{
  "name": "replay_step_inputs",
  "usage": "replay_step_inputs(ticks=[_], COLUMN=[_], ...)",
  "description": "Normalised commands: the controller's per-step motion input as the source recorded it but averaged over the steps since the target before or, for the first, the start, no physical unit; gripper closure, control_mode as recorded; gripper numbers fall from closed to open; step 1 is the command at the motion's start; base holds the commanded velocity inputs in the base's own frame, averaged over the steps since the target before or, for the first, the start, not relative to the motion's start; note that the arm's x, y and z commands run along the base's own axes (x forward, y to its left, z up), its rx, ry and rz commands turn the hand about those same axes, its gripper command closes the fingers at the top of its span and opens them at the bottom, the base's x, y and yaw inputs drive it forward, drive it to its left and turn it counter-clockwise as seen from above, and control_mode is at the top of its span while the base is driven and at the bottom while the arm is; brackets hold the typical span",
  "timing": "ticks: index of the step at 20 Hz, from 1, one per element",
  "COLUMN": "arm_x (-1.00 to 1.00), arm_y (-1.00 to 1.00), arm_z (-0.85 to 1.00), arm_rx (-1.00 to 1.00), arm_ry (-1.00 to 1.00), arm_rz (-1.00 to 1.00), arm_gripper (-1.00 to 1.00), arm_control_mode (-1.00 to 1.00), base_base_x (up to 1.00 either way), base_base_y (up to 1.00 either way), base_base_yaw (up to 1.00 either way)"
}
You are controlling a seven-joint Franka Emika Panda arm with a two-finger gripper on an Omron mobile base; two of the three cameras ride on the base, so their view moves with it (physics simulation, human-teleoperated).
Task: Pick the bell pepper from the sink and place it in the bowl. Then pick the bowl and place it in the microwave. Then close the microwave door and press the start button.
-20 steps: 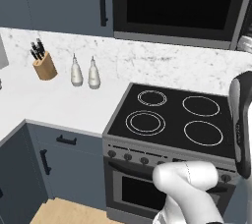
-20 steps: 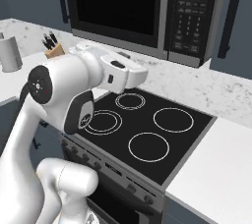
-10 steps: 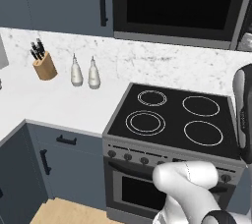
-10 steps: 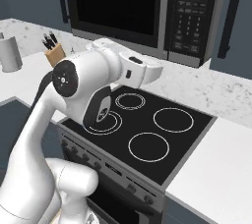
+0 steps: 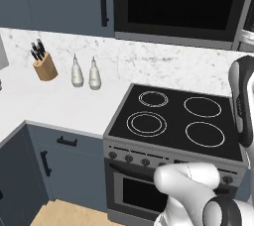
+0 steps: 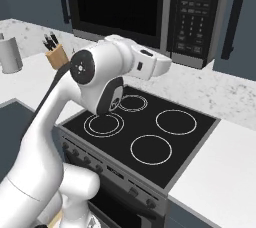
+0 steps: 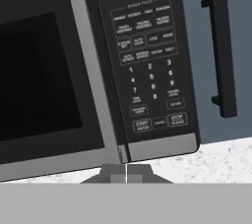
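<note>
In the left base view the scene sits as it did a second ago: the microwave (image 5: 178, 4) hangs shut above the black stove (image 5: 173, 121), and the white arm's link at the right edge has edged slightly higher. A knife block (image 5: 44, 64) and two pale bottles (image 5: 84, 73) stand on the white bench (image 5: 54, 106) to the left. In the right base view the arm has swung upward since the earlier frames; its wrist now reaches toward the keypad (image 6: 196, 9) of the microwave, apart from it, with the microwave door (image 6: 117, 4) flush and dark. In the hand view the pincer (image 7: 126, 173) is fully closed, tips together and empty, just below the microwave's lower edge, under the seam between door glass and keypad; a dark cabinet handle (image 7: 221, 46) stands to the right.
</note>
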Motion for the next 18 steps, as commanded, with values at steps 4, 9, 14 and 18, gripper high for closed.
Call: replay_step_inputs(ticks=[4, 9, 14, 18], arm_x=[0.31, 0.27, 0.16, 0.19], arm_y=[-0.3, -0.28, -0.19, -0.12], arm_z=[0.0, 0.0, 0.0, 0.0], arm_rx=[0.0, 0.0, 0.0, 0.0], arm_ry=[0.05, 0.01, 0.0, 0.0], arm_rz=[0.0, 0.0, 0.0, 0.0], arm_gripper=[1.0, 1.0, 1.0, 1.0], arm_control_mode=[-1.0, -1.0, -1.0, -1.0], base_base_x=[0.0, 0.0, 0.0, 0.0], base_base_y=[0.0, 0.0, 0.0, 0.0], base_base_yaw=[0.0, 0.0, 0.0, 0.0])
